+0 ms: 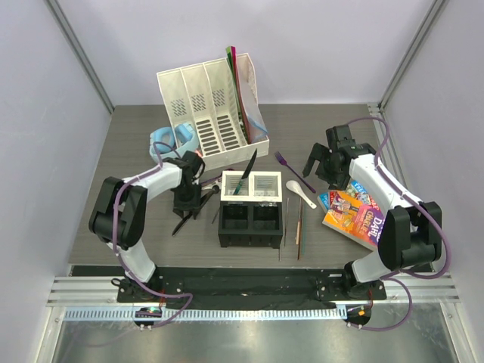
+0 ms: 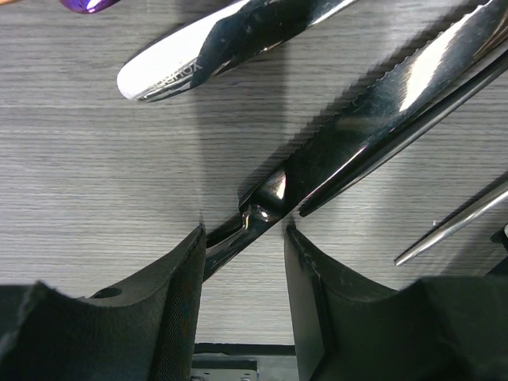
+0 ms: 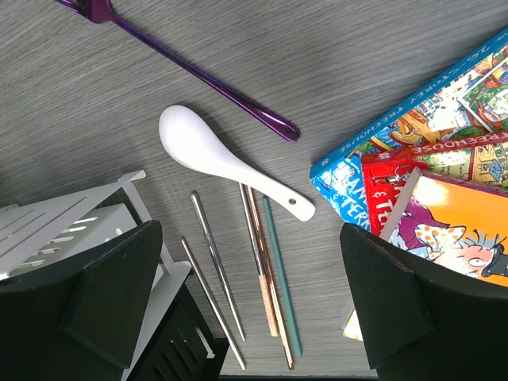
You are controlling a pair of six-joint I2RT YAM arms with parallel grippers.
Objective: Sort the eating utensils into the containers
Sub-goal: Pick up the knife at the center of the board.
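Note:
The four-cell caddy [image 1: 249, 227] stands mid-table, a black utensil [image 1: 246, 172] leaning out of one white cell. My left gripper [image 1: 187, 206] is down at the table left of the caddy. It is open [image 2: 244, 232], and the handle of a glossy black knife [image 2: 357, 119] lies between its fingertips. Another black piece [image 2: 222, 48] and a thin metal stick [image 2: 452, 226] lie beside it. My right gripper [image 1: 321, 168] hangs open [image 3: 250, 230] above several chopsticks [image 3: 270, 270], a white soup spoon [image 3: 222, 163] and a purple fork [image 3: 182, 67], holding nothing.
A tall white file organiser [image 1: 212, 113] stands at the back, blue headphones [image 1: 170, 140] to its left. A colourful book [image 1: 352, 212] lies right of the chopsticks [image 1: 299, 227]. The caddy's corner [image 3: 79, 222] sits close by my right gripper's left finger.

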